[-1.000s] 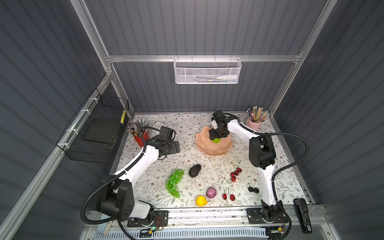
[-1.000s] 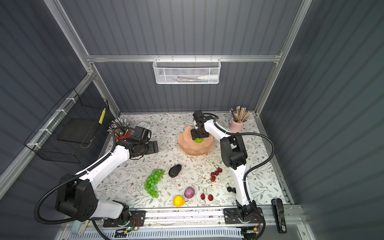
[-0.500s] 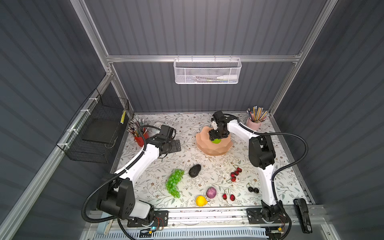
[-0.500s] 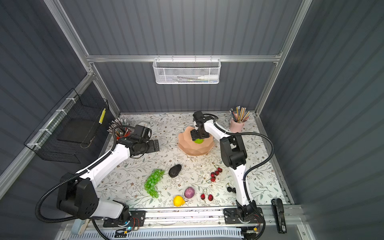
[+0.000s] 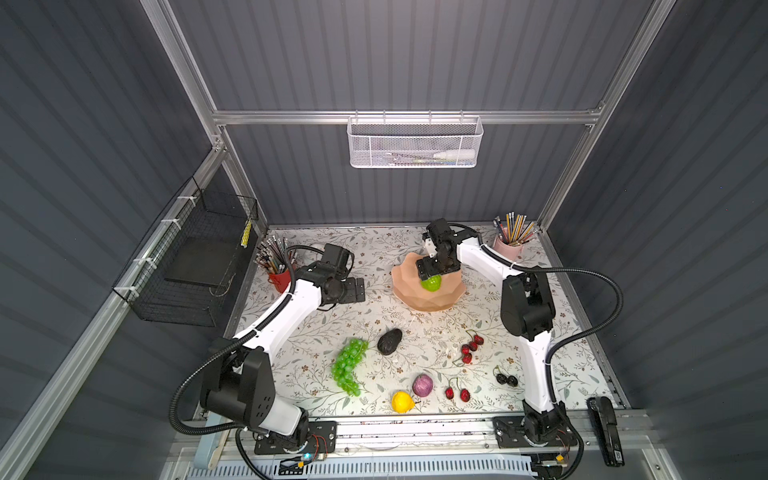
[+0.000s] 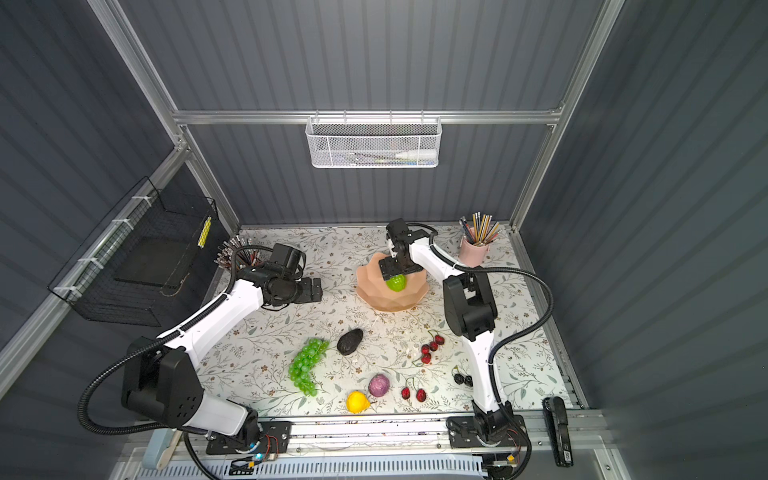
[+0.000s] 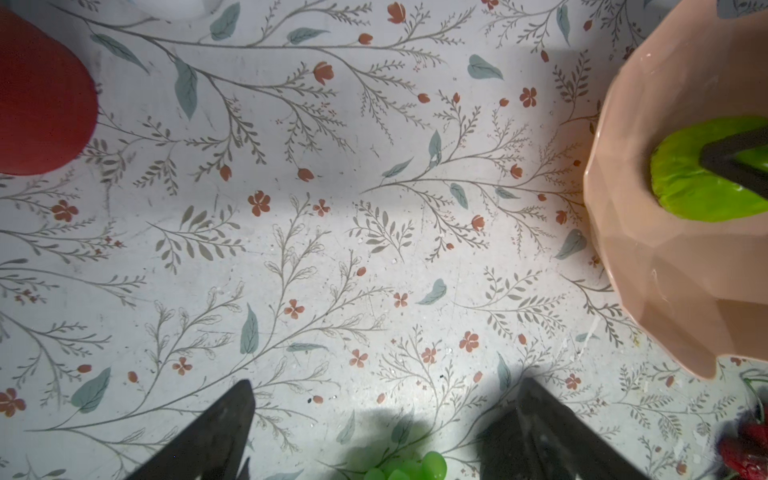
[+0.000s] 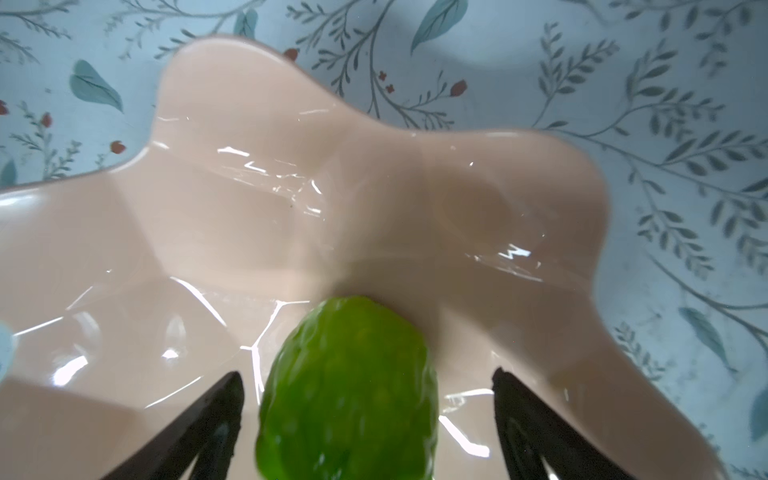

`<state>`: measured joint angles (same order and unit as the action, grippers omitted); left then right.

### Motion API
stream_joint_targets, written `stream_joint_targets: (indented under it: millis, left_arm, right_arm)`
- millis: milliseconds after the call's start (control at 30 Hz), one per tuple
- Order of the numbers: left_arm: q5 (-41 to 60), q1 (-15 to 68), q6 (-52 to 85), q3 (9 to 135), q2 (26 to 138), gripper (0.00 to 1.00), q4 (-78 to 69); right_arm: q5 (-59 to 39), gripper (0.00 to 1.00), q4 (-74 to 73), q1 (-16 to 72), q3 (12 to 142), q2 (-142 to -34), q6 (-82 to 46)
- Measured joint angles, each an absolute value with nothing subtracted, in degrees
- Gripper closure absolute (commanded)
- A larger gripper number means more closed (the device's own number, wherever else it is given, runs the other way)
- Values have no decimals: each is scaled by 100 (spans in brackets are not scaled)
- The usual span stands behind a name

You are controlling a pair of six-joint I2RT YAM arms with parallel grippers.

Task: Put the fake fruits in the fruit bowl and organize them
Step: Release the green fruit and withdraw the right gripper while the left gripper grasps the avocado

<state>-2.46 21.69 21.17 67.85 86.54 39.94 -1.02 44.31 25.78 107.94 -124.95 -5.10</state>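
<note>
The salmon-pink fruit bowl [image 5: 428,300] [image 6: 390,301] stands at the back middle of the table. My right gripper [image 5: 432,272] [image 8: 365,374] hangs over it, open. The bumpy lime-green ball [image 5: 432,284] [image 8: 349,386] sits between the fingers with a gap on each side, inside the bowl and slightly blurred. My left gripper [image 5: 355,289] [image 7: 387,381] is open and empty above bare table, left of the bowl [image 7: 685,270]. Near the front lie the green grape bunch [image 5: 349,365], black avocado [image 5: 389,341], purple fruit [image 5: 422,385], yellow lemon [image 5: 402,402], red cherries [image 5: 469,349] and dark cherries [image 5: 506,379].
A red pencil cup [image 5: 279,279] stands at the back left beside my left arm, and a pink pencil cup [image 5: 509,245] at the back right. A black wire basket [image 5: 195,266] hangs on the left wall. A black stapler [image 5: 604,428] lies off the mat at the front right.
My right gripper's jaws have spread apart over the bowl, letting go of the lime-green ball. The left arm has barely moved.
</note>
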Motion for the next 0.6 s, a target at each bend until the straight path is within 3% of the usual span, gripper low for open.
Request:
stream_joint_targets:
  millis: [167, 367, 600]
  left_arm:
    - [113, 2174, 2112, 6790, 8818, 6, 4088]
    - [305, 2381, 1984, 7172, 9271, 6, 4329]
    - [19, 3334, 1813, 7505, 9631, 5, 4480]
  right_arm:
    - [-3, 8, 4316, 2650, 10289, -11456, -534]
    - [-40, 9, 3662, 2694, 8602, -9786, -882]
    - [-167, 10, 3258, 2694, 6967, -8626, -1247]
